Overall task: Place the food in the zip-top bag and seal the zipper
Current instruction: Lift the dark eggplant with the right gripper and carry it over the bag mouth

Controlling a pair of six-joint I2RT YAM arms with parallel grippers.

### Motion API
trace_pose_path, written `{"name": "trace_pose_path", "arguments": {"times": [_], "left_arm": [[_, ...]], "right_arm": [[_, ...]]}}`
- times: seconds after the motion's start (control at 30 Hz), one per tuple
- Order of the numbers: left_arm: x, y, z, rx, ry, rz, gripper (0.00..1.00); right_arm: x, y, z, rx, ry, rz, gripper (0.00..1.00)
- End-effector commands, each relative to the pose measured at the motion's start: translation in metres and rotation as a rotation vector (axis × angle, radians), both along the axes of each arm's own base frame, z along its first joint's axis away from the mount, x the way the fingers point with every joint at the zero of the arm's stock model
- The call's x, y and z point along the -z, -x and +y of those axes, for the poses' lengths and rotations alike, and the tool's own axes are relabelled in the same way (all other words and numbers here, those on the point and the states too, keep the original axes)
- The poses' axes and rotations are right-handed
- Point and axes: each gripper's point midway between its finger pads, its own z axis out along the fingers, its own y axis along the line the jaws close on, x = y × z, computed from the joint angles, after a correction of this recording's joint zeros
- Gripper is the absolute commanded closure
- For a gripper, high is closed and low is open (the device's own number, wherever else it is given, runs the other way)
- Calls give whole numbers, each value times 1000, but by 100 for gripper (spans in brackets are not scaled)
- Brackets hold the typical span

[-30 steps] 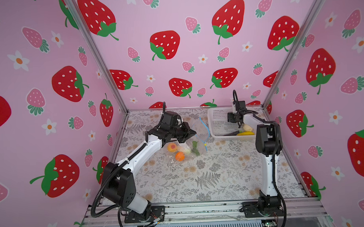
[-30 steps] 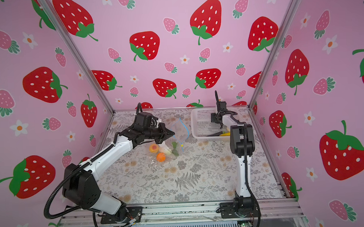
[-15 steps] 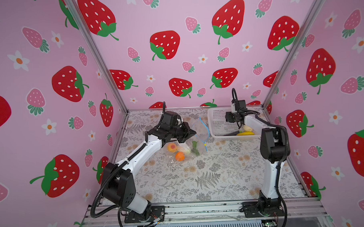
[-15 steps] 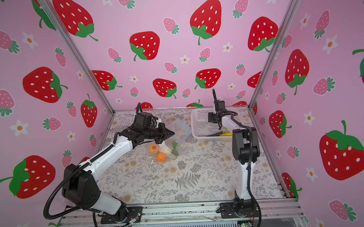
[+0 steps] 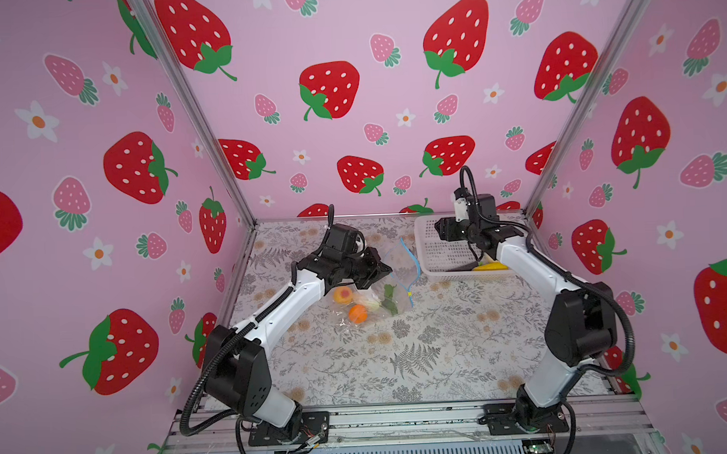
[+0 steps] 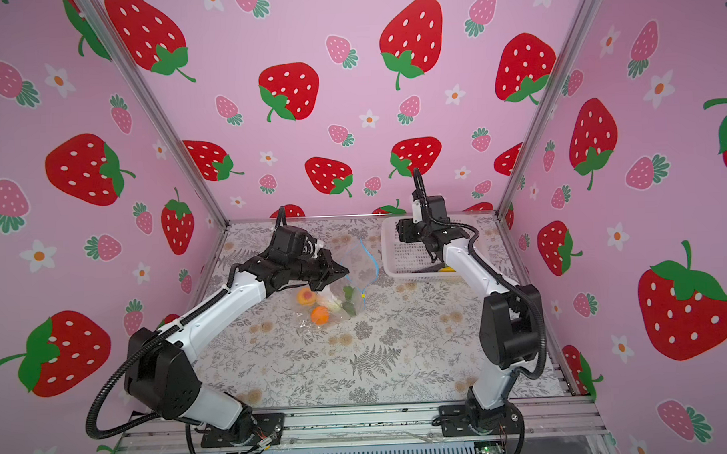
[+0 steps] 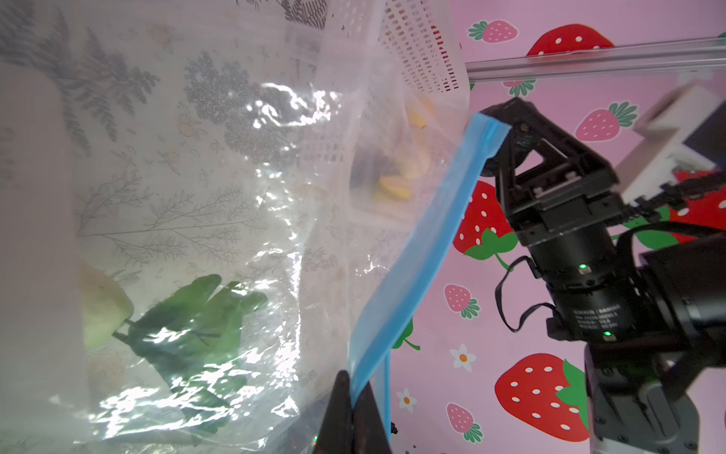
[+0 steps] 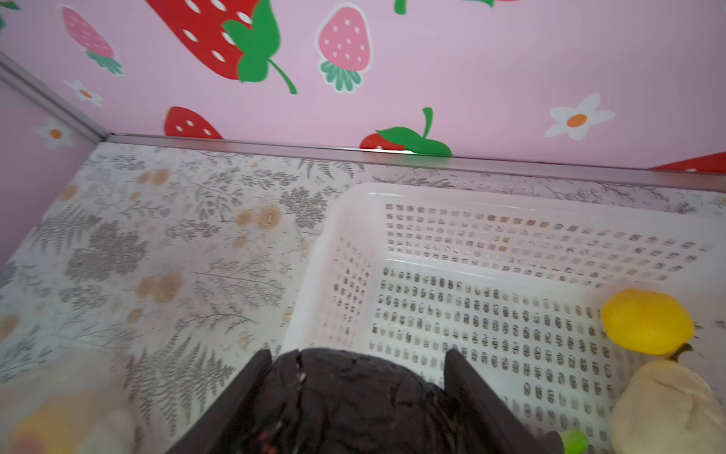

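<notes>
The left gripper [image 5: 378,273] reaches to the middle of the table [image 5: 441,346], and its jaws are pressed fully together on the zipper [image 7: 424,243]; in the left wrist view the dark fingertips [image 7: 341,412] pinch one lip of that light-blue strip, holding the mouth of the zip-top bag [image 5: 392,272] up off the table and gaping toward the right. The small yellow-tipped slider [image 5: 409,294] sits at the near end of the strip. The bag's clear body sags down to the near left of the jaws, and inside it lie a peach [image 5: 342,295], an orange [image 5: 358,314] and a white radish [image 7: 102,310] with its green leaves [image 7: 196,314]. At the far right, the right gripper [image 5: 442,229] hangs over the left part of the white mesh basket [image 8: 510,200], its jaws spread fairly wide and clamped on either side of the dark avocado [image 8: 353,405], which is clear of the basket floor. A lemon [image 8: 646,320] and a pale garlic bulb [image 8: 668,405] lie just beside each other in the basket, and a banana [image 5: 490,266] rests against its near wall
</notes>
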Motion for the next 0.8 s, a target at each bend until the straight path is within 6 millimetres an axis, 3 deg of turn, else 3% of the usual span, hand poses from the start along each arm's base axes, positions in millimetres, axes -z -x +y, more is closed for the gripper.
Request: {"name": "trace_pose_path", "arguments": {"times": [0.0,0.17,0.37,0.6,0.77], "left_arm": [[-27,-2,-6,17,2,-60,100],[-28,-2,-8,24,-10,-61,100],[-26,-3,-9,21,-13,-59,100],[-25,-3,-11,18,-13,-58,100],[-24,-3,-10,9,-14,-59,100]], "right_arm": [[-25,30,20,-90,-81,3,41],[-48,75,50,-262,-155,-2,41],[-61,123,71,-407,-198,-8,41],[-54,155,98,-547,-226,37,41],[-35,160,111,-586,-218,88,41]]}}
